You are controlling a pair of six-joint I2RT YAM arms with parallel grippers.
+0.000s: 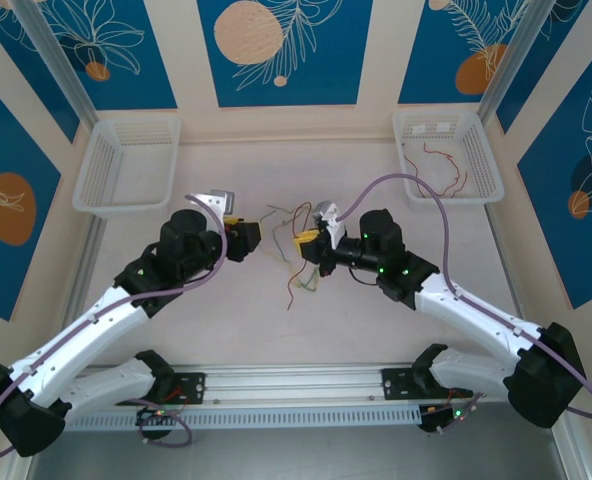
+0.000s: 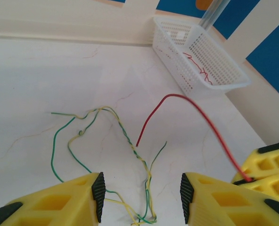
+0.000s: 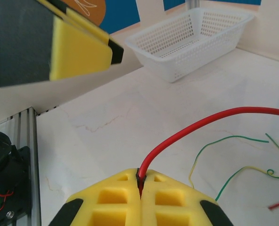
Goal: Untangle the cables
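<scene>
Left wrist: left gripper [image 2: 142, 190] is hanging spread above green-yellow wires [image 2: 134, 149], bare table [image 2: 36, 70] lying at ten o'clock; right gripper [image 3: 140, 181] is pinching red wire [image 3: 191, 128].

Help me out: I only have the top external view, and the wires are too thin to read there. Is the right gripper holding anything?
Observer: Yes. In the right wrist view the right gripper is shut on the red cable, which is pinched at the seam between its yellow fingers.
Operator: And the left gripper?
Observer: The left wrist view shows the left gripper open with nothing between its fingers. The green and yellow cables lie on the table beyond and below the gap.
Operator: Are those two colours twisted together?
Observer: Yes. In the left wrist view a green strand and a yellow strand wind around each other along one stretch in the middle.
</scene>
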